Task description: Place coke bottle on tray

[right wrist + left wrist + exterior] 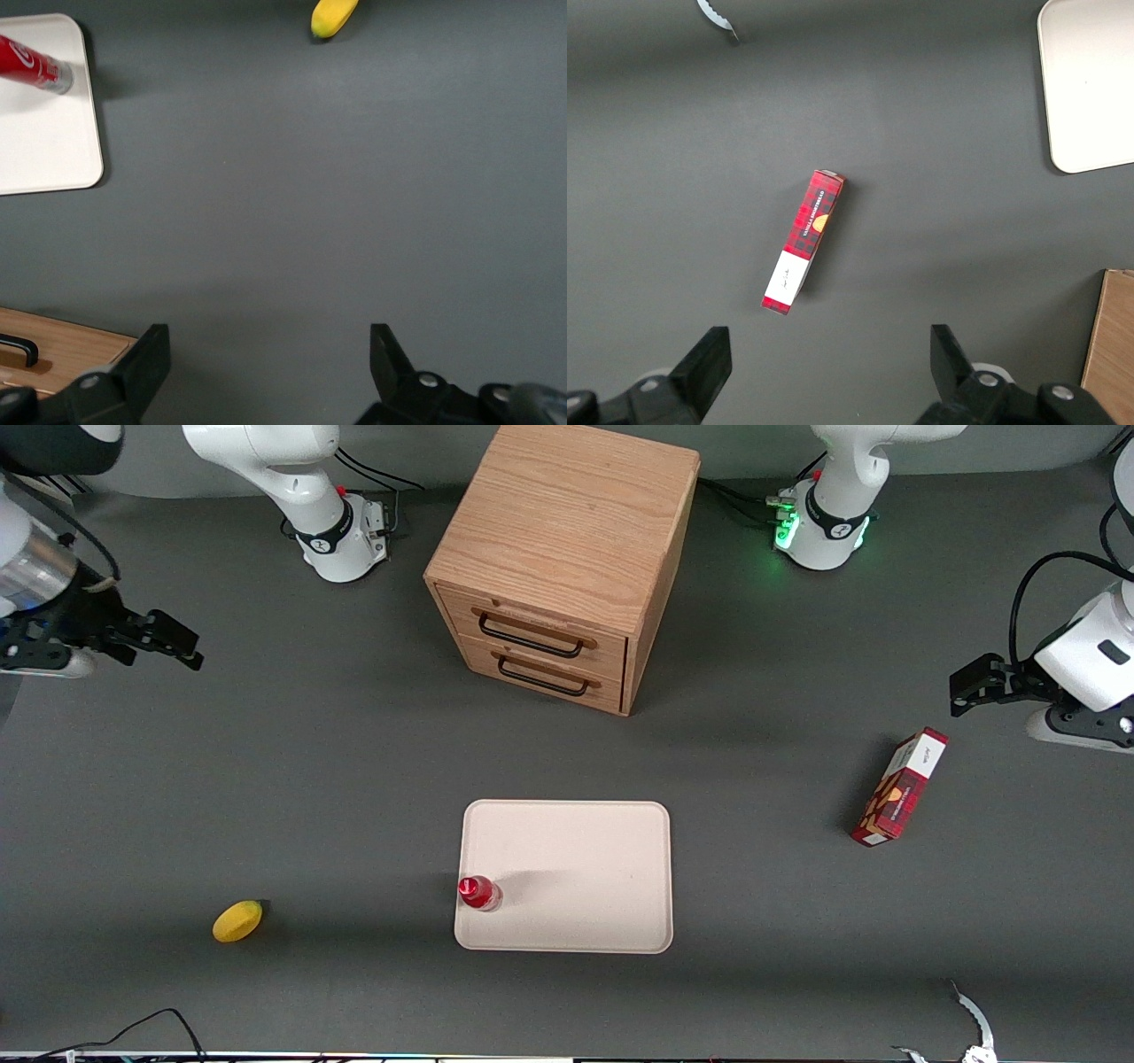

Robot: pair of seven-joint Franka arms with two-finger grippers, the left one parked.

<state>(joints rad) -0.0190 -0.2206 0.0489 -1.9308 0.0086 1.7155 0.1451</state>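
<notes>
The coke bottle (479, 893) stands upright on the cream tray (585, 868), close to the tray corner nearest the front camera on the working arm's side. In the right wrist view the coke bottle (34, 65) shows red with white script on the tray (44, 142). My gripper (168, 645) hangs high at the working arm's end of the table, well away from the tray and farther from the front camera. It is open, with bare table between its fingers (146, 363).
A wooden two-drawer cabinet (567, 558) stands farther from the camera than the tray. A yellow lemon (237, 920) lies on the table toward the working arm's end. A red-and-white carton box (899, 786) lies toward the parked arm's end.
</notes>
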